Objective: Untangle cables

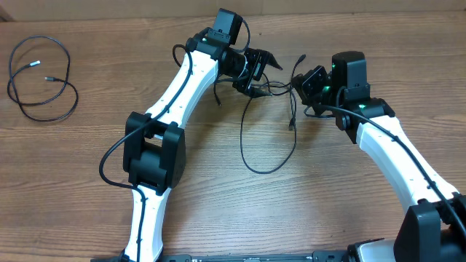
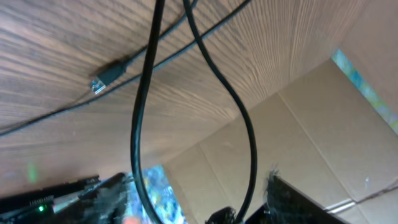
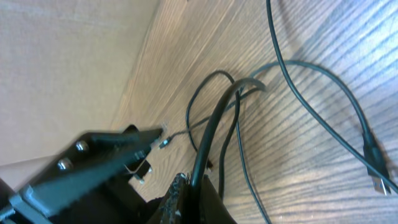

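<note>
A tangle of thin black cables [image 1: 268, 89] lies at the table's far middle, with one long loop [image 1: 266, 166] trailing toward the front. My left gripper [image 1: 266, 67] hovers just above the tangle. In the left wrist view its fingers [image 2: 102, 194] stand apart, two cable strands [image 2: 142, 124] run between them, and a plug [image 2: 102, 81] rests on the wood. My right gripper [image 1: 304, 86] is at the tangle's right side. The right wrist view shows it [image 3: 194, 186] shut on one cable strand [image 3: 214, 124]. Another plug [image 3: 377, 178] lies nearby.
A separate black cable [image 1: 40, 80] lies coiled at the far left of the table [image 1: 218, 211]. A cardboard wall [image 2: 311, 118] rises right behind the grippers at the table's back edge, also visible as the cardboard wall [image 3: 62, 62] in the right wrist view.
</note>
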`<state>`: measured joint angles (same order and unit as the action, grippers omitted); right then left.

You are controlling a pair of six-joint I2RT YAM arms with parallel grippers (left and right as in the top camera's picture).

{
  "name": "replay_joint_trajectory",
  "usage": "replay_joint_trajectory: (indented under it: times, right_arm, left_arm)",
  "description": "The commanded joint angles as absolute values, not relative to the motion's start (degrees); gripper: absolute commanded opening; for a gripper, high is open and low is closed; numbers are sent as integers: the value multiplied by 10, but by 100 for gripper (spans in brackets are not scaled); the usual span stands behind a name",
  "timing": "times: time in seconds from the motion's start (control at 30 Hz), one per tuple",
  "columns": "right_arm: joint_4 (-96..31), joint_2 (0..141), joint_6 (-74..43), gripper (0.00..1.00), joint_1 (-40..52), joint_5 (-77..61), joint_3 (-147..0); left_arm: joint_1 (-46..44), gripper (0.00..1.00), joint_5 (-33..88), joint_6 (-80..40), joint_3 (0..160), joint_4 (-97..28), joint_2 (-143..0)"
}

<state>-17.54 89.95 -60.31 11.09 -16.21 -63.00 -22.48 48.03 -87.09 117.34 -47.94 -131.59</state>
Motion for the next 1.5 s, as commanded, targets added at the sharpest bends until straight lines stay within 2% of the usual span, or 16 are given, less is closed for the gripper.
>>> replay_joint_trajectory:
  times: [0.0, 0.13, 0.27, 0.4, 0.53, 0.77, 1.03, 1.17, 1.27, 1.47]
  right_arm:
    - [-171, 899, -608, 4, 127, -103, -644]
    - [-163, 899, -692, 4, 143, -66, -644]
    - [-128, 899, -708, 4, 152, -65, -644]
    - [-119, 899, -722, 4, 153, -65, -644]
    - [-119, 899, -742, 4, 154, -67, -644]
    - [-119, 899, -786, 4, 154, -93, -644]
    - [-118, 899, -798, 4, 158, -90, -644]
    - [-119, 899, -825, 4, 158, -90, -644]
    - [-121, 899, -825, 4, 158, -90, -644]
    - [-129, 899, -825, 4, 158, -90, -644]
  left_arm:
    - [-226, 65, 517, -875, 1167, -478, -1300]
    - [-226, 70, 516, -888, 1167, -477, -1300]
    - [-225, 73, 509, -887, 1167, -477, -1300]
    - [-225, 61, 509, -886, 1167, -477, -1300]
    - [-225, 55, 509, -885, 1167, -477, -1300]
    - [-225, 55, 506, -886, 1167, -477, -1300]
    - [-225, 40, 505, -917, 1167, -477, -1300]
    - [-225, 37, 505, -923, 1167, -476, -1300]
    - [-225, 28, 505, -924, 1167, -475, -1300]
    - [-222, 18, 500, -924, 1167, -475, -1300]
